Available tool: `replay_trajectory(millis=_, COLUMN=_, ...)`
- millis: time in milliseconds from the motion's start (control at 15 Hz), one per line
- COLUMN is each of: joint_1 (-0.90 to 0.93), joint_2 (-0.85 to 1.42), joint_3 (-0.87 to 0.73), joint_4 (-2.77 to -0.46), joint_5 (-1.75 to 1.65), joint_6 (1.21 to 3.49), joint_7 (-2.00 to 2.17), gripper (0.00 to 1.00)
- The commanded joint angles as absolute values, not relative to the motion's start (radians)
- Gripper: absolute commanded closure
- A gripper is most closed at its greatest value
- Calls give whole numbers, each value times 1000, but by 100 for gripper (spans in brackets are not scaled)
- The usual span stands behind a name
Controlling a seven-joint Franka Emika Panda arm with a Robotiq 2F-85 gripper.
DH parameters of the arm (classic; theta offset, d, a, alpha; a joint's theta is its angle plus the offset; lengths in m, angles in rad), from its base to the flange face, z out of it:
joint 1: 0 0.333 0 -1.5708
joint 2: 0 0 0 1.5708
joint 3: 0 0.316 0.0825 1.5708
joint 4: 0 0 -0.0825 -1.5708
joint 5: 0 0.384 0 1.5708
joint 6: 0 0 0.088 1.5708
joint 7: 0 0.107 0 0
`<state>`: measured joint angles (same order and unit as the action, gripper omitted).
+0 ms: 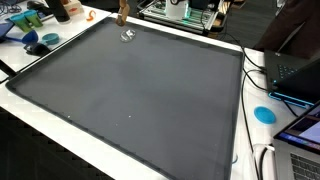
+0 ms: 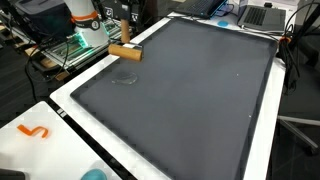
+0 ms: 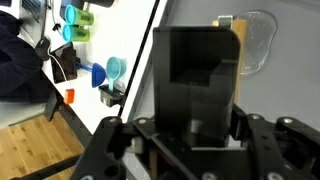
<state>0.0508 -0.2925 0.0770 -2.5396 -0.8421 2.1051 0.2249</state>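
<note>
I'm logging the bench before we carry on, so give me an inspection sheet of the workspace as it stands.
Surface: dark mat lying on a white table.
Job's things: wooden roller held above the mat; clear plastic piece lying on the mat below it.
Clutter: blue plastic pieces, blue disc and orange hook on the table.
Grippers: gripper shut on the wooden roller's handle.
Cables: black cables beside the mat, near a laptop.
Surroundings: wooden floor.
</note>
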Motion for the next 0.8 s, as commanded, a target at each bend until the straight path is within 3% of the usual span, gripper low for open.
replay_trajectory(millis=0, joint_1=33, joint_2=-342, joint_3=5, joint_4=-2548, joint_5=-782, joint_6=2163, joint_7=69, gripper=75)
replay_trajectory(millis=733, joint_1=-39, joint_2=-350, joint_3=-201, joint_4=-2498, joint_5=-451, joint_6=2249, joint_7=-499, gripper=75)
